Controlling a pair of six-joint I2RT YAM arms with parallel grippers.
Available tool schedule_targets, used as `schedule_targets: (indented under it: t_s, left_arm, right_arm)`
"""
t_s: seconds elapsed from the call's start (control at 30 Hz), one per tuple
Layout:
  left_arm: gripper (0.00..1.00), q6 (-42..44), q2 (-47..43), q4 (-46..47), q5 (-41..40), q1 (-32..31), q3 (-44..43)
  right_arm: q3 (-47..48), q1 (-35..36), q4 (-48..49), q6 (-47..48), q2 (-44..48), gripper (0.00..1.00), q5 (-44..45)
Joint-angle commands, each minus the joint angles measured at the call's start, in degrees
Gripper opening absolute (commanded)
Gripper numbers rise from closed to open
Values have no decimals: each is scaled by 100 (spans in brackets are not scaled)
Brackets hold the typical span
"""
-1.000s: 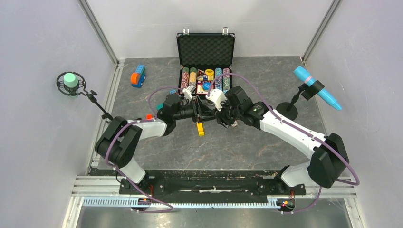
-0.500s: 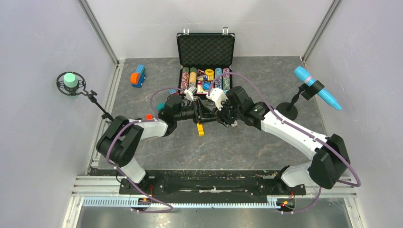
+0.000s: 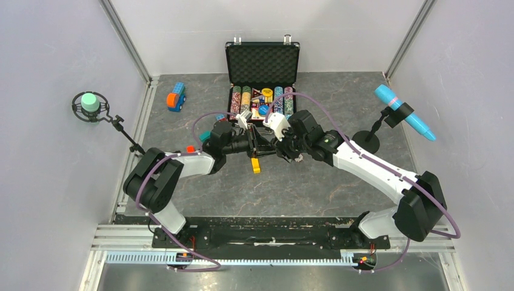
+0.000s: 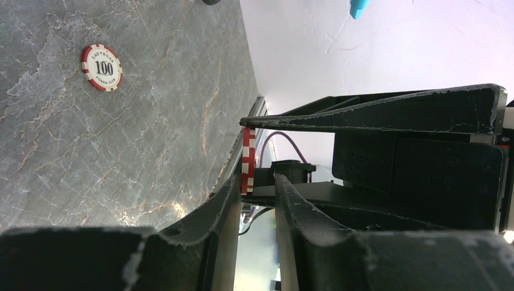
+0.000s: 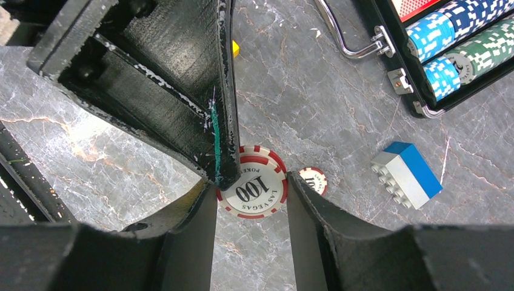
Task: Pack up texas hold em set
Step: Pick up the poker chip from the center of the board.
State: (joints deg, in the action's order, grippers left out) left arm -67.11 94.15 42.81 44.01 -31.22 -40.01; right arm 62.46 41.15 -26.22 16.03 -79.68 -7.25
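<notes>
The black case [image 3: 262, 59] lies open at the back centre, with rows of coloured chips [image 3: 262, 100] inside; its handle [image 5: 345, 36] and rim [image 5: 424, 110] show in the right wrist view. My two grippers meet in front of it. My right gripper [image 5: 251, 193] is shut on two stacked red-and-white "100" chips [image 5: 254, 188], gripped across their diameter above the table. My left gripper [image 4: 257, 182] is narrowly open around those chips [image 4: 247, 160], seen edge-on against one finger. A third "100" chip [image 4: 101, 67] lies flat on the table, also in the right wrist view [image 5: 315, 179].
A yellow block [image 3: 256, 165] lies just below the grippers. A blue-and-white brick [image 5: 407, 174] lies by the case's front. An orange-and-blue toy [image 3: 176, 96] sits back left. Stands with a green-tipped object [image 3: 90, 104] and a blue one [image 3: 403, 112] flank the table.
My left gripper has edged slightly right toward the right gripper. Both grippers stay together at the chips.
</notes>
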Motion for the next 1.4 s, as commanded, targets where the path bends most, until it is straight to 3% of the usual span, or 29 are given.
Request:
schedule_targets:
  t_s: [0.0, 0.43, 0.63, 0.8, 0.87, 0.93, 1.03, 1.17, 1.27, 1.37]
  left_arm:
    - [31, -188, 105, 308, 170, -95, -143]
    - [19, -263, 164, 404, 170, -130, -166]
    - [2, -396, 188, 573, 150, -138, -170]
    - [2, -483, 194, 771, 127, -143, -166]
    - [2, -444, 163, 765, 121, -138, -179]
    - [2, -339, 151, 678, 133, -130, -222]
    - [2, -114, 103, 422, 141, -81, -314]
    - [2, 169, -64, 112, 182, 67, -372]
    - [2, 463, -265, -237, 163, 213, -397]
    - [2, 817, -487, -641, 106, 289, -460]
  right_arm:
    - [190, -2, 432, -47, 101, 11, 21]
    - [153, -4, 533, -83, 93, 11, 37]
    - [98, -1, 563, -83, 57, 11, 6]
    - [22, -2, 605, -91, 72, 13, -9]
    - [20, -10, 619, -121, 108, 26, -84]
    - [-55, -34, 768, -204, 235, 54, -213]
    - [-296, -238, 1220, -491, 546, 73, -420]
    - [-750, -918, 1949, -1284, 991, 79, -831]
    - [-1087, -1440, 2461, -1981, 1225, 79, -1115]
    - [-1386, -1842, 3072, -2723, 1239, 76, -1957]
